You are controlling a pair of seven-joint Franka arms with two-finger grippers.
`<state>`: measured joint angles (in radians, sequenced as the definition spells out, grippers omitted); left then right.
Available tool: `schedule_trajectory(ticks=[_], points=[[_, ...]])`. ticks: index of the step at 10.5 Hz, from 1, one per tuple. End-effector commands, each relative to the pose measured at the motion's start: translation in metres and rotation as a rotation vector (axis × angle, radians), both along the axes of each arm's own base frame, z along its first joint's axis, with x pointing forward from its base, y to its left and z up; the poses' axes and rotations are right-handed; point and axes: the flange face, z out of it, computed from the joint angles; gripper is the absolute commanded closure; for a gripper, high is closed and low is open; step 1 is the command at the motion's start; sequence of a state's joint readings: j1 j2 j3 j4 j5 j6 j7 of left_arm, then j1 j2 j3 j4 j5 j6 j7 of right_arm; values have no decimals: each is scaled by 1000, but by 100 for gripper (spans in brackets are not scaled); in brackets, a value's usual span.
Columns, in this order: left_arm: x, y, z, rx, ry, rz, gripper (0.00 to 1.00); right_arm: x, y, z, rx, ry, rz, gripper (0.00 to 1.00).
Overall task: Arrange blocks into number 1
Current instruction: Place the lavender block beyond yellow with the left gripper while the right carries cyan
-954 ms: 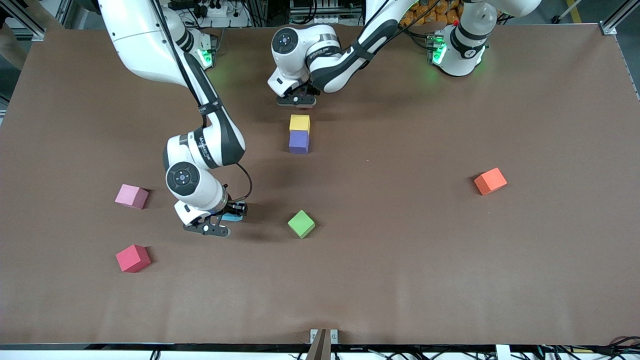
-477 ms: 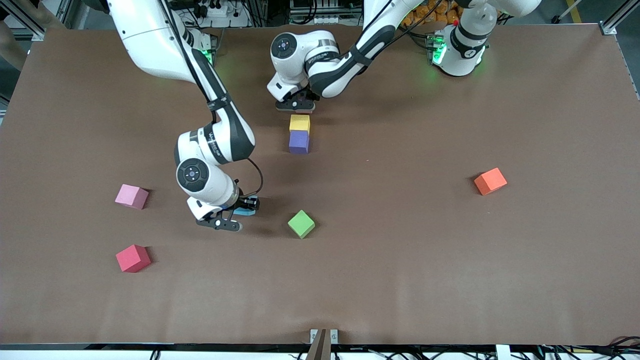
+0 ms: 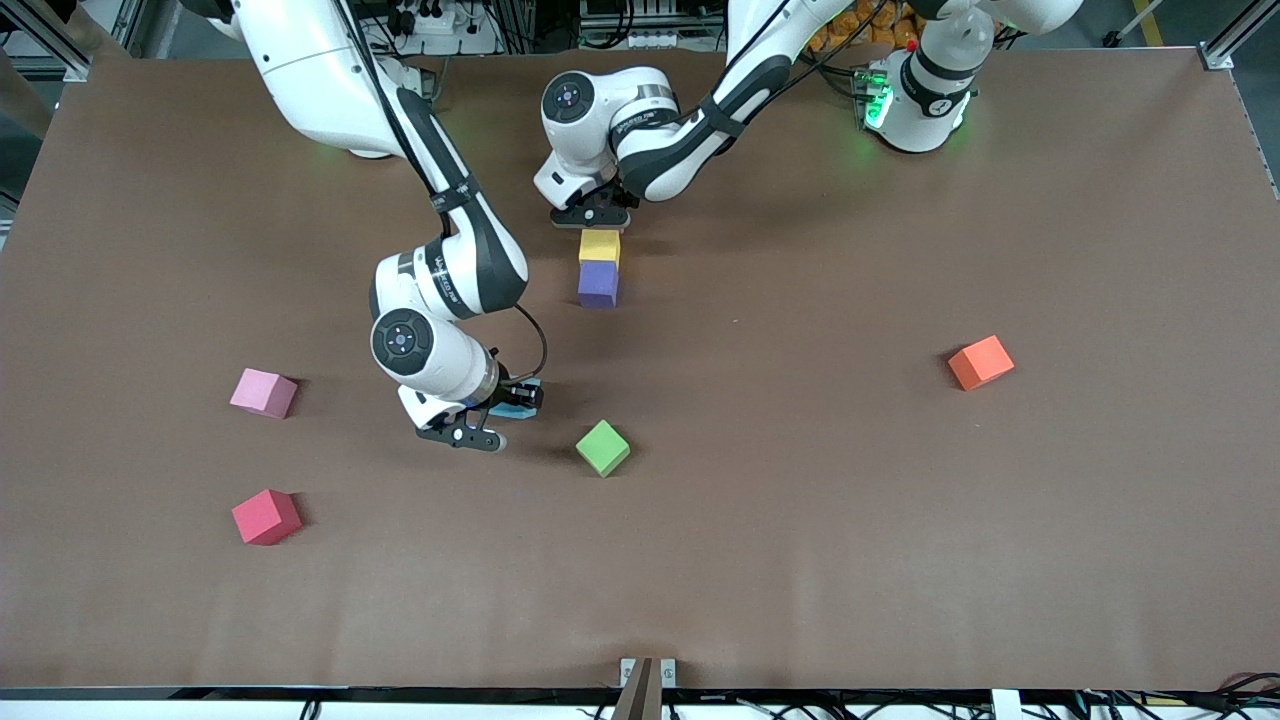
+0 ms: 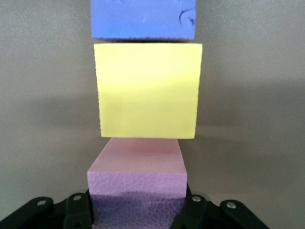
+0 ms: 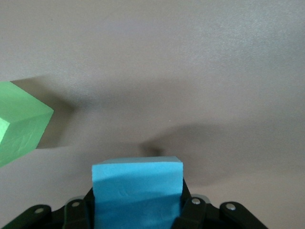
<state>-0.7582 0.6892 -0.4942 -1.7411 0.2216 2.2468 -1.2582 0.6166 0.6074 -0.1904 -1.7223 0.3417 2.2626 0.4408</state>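
Blocks are handling light and squashy: your right end effector (image 3: 495, 425) is pinching the light blue block (image 5: 137, 188) by its flat sides, your left end effector (image 3: 592, 214) is clamping the pink block (image 4: 137, 174) beside the yellow block (image 4: 147, 89).

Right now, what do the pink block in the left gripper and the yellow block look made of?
Pink block: probably foam, matte, with a pebbled, dimpled face. Yellow block: likely the same foam, matte, finely grainy with slightly ragged edges, no shine.
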Motion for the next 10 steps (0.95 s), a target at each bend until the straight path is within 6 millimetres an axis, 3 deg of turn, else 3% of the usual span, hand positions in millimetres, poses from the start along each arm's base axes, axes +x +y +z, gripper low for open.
schedule_trajectory(ticks=[1, 10], points=[[3, -7, -4, -5, -21, -9, 100, -7, -6, 6, 19, 9, -18, 45], [21, -6, -9, -3, -41, -1, 100, -7, -7, 8, 21, 7, -19, 45]])
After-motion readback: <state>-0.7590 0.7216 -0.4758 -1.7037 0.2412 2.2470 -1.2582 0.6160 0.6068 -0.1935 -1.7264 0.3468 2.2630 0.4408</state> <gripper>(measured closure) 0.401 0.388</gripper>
